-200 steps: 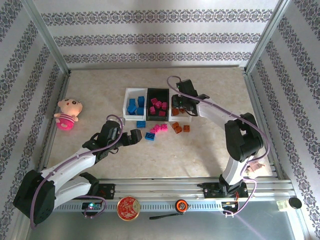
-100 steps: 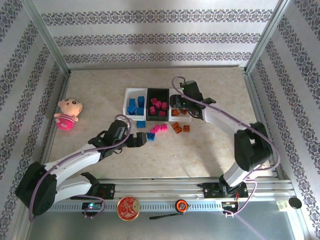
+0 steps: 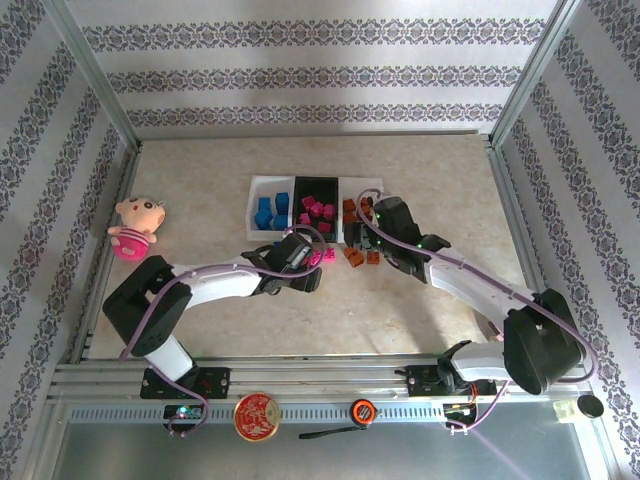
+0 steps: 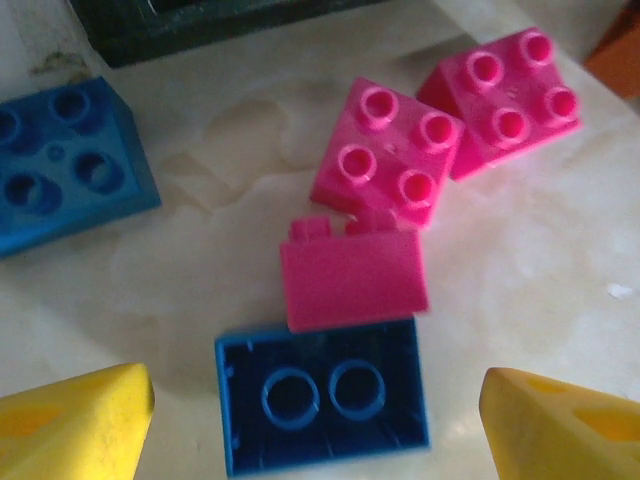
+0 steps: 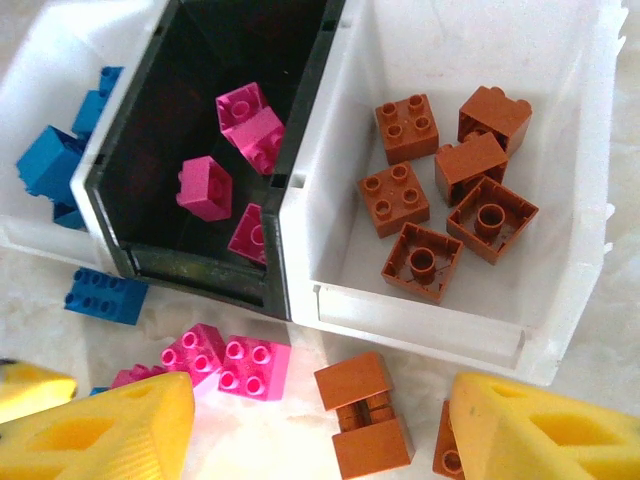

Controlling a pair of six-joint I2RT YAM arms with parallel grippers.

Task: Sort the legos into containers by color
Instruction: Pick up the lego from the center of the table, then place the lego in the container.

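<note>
My left gripper [image 4: 315, 432] is open, its yellow fingers [image 4: 75, 430] on either side of an upside-down blue lego [image 4: 325, 400] on the table. Three pink legos [image 4: 390, 155] lie just beyond it, one [image 4: 352, 282] on its side touching the blue one. My right gripper [image 5: 320, 440] is open above a loose orange lego [image 5: 365, 415], in front of the right white tray [image 5: 420, 320], which holds several orange legos. The black tray [image 5: 200, 265] holds pink ones and the left white tray [image 3: 256, 200] holds blue ones. From above, the left gripper [image 3: 303, 277] and right gripper [image 3: 365, 240] hover near the trays' front.
Another blue lego [image 5: 105, 295] lies in front of the left white tray. A second orange lego [image 5: 447, 452] sits partly behind my right finger. A pink plush doll [image 3: 135, 225] sits at the far left. A red disc [image 3: 257, 415] and a tape measure [image 3: 362, 410] rest on the front rail.
My left arm has swung right and lowered over the loose blue brick. My right gripper has pulled back from over the right white tray to the loose orange bricks in front of it.
</note>
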